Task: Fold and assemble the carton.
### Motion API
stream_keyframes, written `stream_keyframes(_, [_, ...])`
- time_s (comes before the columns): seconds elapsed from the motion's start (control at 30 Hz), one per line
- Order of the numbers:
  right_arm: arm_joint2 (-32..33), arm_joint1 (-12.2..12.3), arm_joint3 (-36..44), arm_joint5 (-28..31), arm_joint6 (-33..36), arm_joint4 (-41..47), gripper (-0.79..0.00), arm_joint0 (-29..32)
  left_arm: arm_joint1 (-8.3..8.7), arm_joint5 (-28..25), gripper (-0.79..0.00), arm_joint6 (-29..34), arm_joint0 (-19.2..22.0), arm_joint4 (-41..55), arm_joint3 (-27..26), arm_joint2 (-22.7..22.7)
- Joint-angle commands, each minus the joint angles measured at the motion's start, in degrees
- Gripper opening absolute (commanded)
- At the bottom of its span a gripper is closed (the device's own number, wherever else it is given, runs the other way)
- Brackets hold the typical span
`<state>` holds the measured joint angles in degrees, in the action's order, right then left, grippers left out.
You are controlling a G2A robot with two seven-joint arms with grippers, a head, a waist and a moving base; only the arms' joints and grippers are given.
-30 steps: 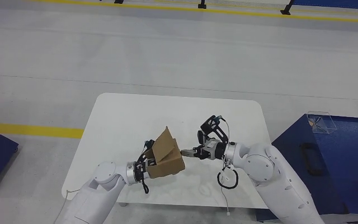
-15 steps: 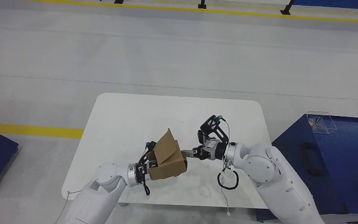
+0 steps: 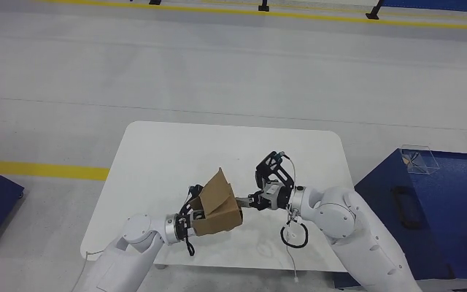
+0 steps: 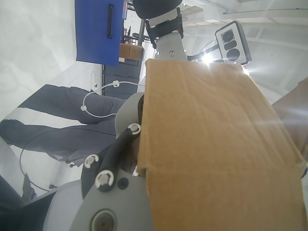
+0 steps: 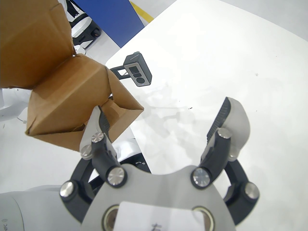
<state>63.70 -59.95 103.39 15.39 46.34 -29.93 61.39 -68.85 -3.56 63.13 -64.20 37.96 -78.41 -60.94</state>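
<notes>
Holding carton [image 3: 217, 204] over table's [image 3: 168, 146] near edge, left gripper [image 3: 192, 212] clamped on it | long axis toward right gripper [image 5: 163, 108], flap raised | right fingers spread, one touching carton | blue cabinet [image 3: 408, 212] well apart

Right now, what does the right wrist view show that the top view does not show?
Right wrist view: the right end effector is wide open, with one finger at the carton's open end, whose inside is visible. Top view: the left end effector holding the carton's opposite side above the table, and a clear holder on a blue cabinet. Both: the brown carton with one flap raised, and the white table.
</notes>
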Motion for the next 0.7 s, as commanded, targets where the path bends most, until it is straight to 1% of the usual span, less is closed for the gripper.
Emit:
stream_keyframes(0.0, [-0.2,-0.07,-0.25,0.06,-0.14,0.05,0.0,-0.22,0.01,-0.02,-0.785,0.03,0.0,0.05,0.02,-0.09])
stream_keyframes(0.17, [1.47,0.05,-0.32,-0.04,-2.47,0.31,0.0,0.31,0.01,0.1,-0.785,0.09,0.11,0.2,0.18,-0.1])
stream_keyframes(0.33, [4.2,0.57,-0.91,-0.17,-1.74,0.53,0.0,1.93,-0.02,0.15,-0.785,0.28,0.24,0.58,0.41,-0.14])
stream_keyframes(0.47, [3.52,0.58,-1.32,-0.31,-1.1,-0.06,0.0,2.91,-0.07,0.07,-0.785,0.29,0.41,0.62,0.65,0.01])
stream_keyframes(0.67, [1.88,0.27,-1.54,0.65,-1.6,1.57,0.0,2.95,-0.22,0.0,-0.785,0.19,0.61,0.64,0.88,0.52])
